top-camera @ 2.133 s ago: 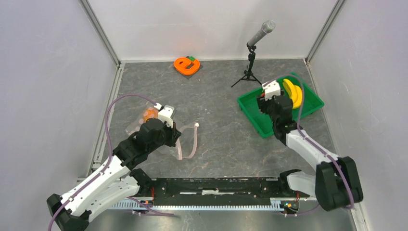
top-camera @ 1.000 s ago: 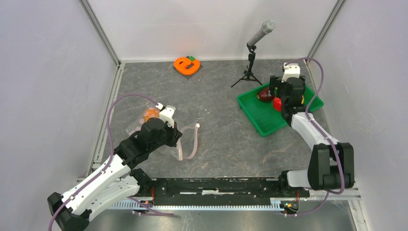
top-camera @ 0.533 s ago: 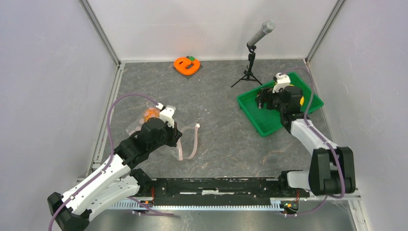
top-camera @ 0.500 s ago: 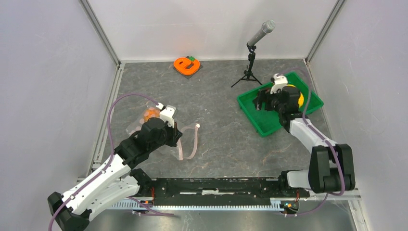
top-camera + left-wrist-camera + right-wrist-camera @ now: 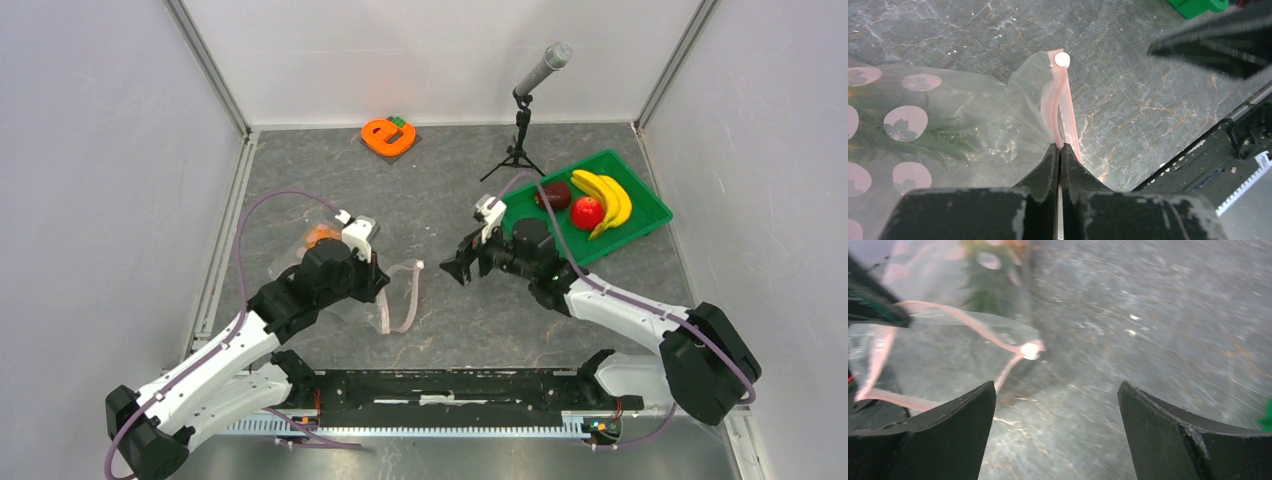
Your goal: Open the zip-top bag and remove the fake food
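Observation:
The zip-top bag lies left of centre, clear with pink dots and a pink zip strip. My left gripper is shut on one lip of the strip, and the bag's mouth gapes. The orange pineapple with green leaves is still inside the bag. My right gripper is open and empty, just right of the bag's mouth. The banana bunch, red apple and maroon fruit lie in the green tray.
An orange "e"-shaped object sits at the back. A microphone on a small tripod stands behind the tray. The black rail runs along the near edge.
My right gripper has left the tray and swung left to the bag's mouth, leaving the apple in the tray. My left arm has shifted slightly right with the strip.

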